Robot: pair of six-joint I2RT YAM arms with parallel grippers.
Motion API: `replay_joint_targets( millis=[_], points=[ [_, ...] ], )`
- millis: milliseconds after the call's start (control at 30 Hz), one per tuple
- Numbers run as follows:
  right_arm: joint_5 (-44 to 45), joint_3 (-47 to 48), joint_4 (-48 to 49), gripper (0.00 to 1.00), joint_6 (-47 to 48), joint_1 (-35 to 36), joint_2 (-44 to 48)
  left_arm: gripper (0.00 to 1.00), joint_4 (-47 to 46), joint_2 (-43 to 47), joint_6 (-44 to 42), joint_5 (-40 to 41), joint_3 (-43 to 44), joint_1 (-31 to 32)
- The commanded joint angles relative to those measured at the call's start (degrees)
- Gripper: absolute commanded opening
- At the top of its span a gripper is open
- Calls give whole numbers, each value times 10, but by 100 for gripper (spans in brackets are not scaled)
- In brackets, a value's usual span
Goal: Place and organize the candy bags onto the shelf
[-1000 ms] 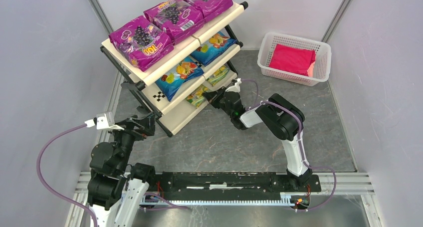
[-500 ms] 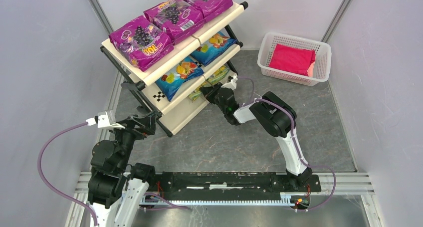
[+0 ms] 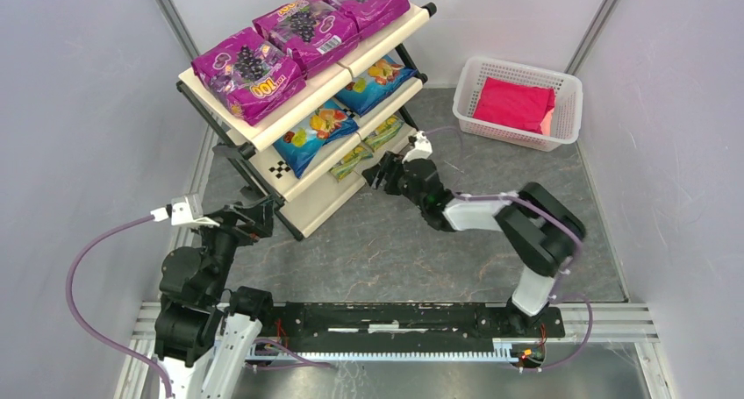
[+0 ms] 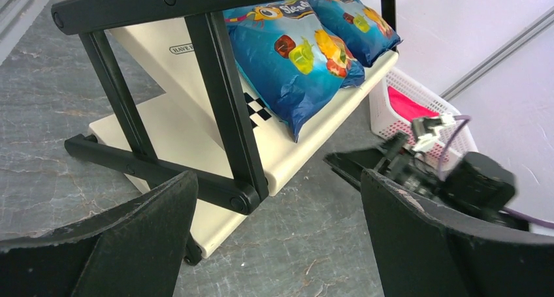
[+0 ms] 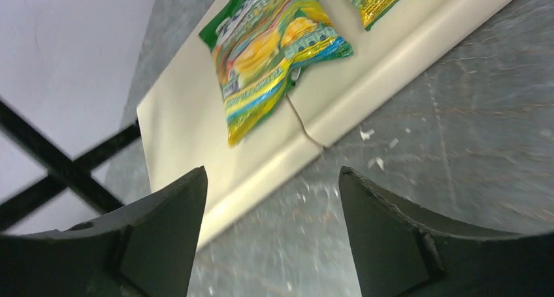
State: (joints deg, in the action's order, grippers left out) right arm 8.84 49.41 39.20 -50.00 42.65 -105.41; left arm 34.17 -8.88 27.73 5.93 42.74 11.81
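Note:
The cream shelf (image 3: 311, 202) stands at the back left. Three magenta candy bags (image 3: 250, 70) lie on its top tier and two blue ones (image 3: 316, 131) on the middle tier. Two green-yellow bags (image 3: 351, 160) rest on the bottom tier; the wrist view shows the nearer one (image 5: 274, 46) lying free on the panel. My right gripper (image 3: 379, 169) hovers open just off that tier's front edge, its jaws (image 5: 271, 205) empty. My left gripper (image 3: 259, 217) stays open and empty by the shelf's black front leg (image 4: 222, 94).
A white perforated basket (image 3: 462, 96) with a plain pink-red bundle (image 3: 515, 103) stands at the back right. Grey walls close in on both sides. The right arm's elbow reaches out over the floor to the right of the shelf.
My right gripper was shut on a green-yellow bag at the bottom tier; it has opened, left the bag on the tier and drawn back. Its elbow swung right. The left arm stayed still.

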Motion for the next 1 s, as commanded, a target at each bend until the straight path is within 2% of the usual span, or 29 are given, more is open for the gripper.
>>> replay_joint_targets(
  millis=[0,133,267,433,533,733,967],
  points=[
    [-31,-73,-114,84,176,1,143,100,-14,14,-26,5,7,-5],
    [-42,-112,-241,98,261,1,260,100,-18,20,-24,7,11,-4],
    [-49,-108,-377,98,327,2,405,100,-20,4,-6,-8,66,-4],
    [9,-26,-558,98,412,1,553,100,-31,-39,-8,-38,186,-4],
    [28,45,-627,98,450,2,608,100,-32,-69,-26,-46,258,-4],
    [18,167,-676,98,469,1,670,100,-37,-120,-41,-72,358,-4],
    [36,263,-681,98,488,1,720,100,-72,-161,5,-123,419,-1]
  ],
)
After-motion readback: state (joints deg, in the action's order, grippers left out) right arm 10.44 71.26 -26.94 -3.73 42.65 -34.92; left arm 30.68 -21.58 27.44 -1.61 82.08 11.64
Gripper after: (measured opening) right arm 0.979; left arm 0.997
